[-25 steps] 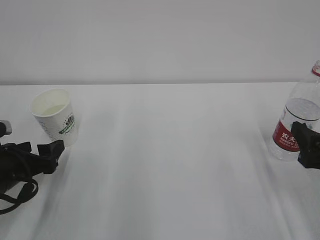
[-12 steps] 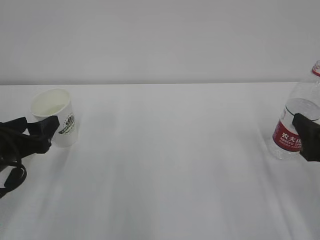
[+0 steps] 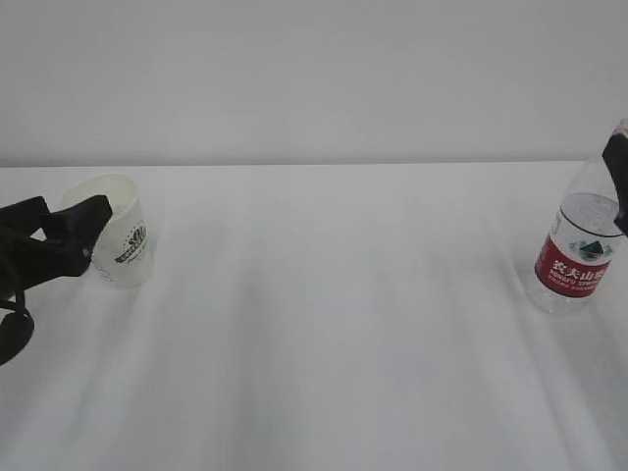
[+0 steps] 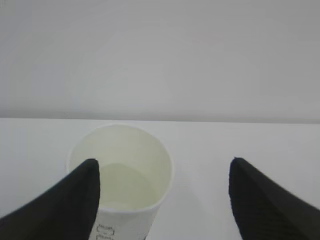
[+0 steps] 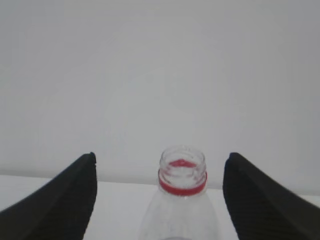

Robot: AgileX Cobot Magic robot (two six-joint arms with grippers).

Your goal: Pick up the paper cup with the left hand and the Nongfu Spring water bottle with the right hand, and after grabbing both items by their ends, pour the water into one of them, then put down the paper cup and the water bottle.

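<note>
The paper cup stands upright on the white table at the left, white with a green logo. My left gripper is at its left side near rim height. In the left wrist view the cup sits towards the left finger, and the gripper is open, gripping nothing. The Nongfu Spring water bottle stands at the right, uncapped and partly filled with clear water. My right gripper is level with its neck. Its open jaws flank the red neck ring without touching.
The white table stretches between cup and bottle, with a plain white wall behind. The bottle stands close to the right edge of the exterior view.
The cup stayed upright on the table, and my left gripper rose to its rim. My right gripper climbed from the bottle's label to its neck.
</note>
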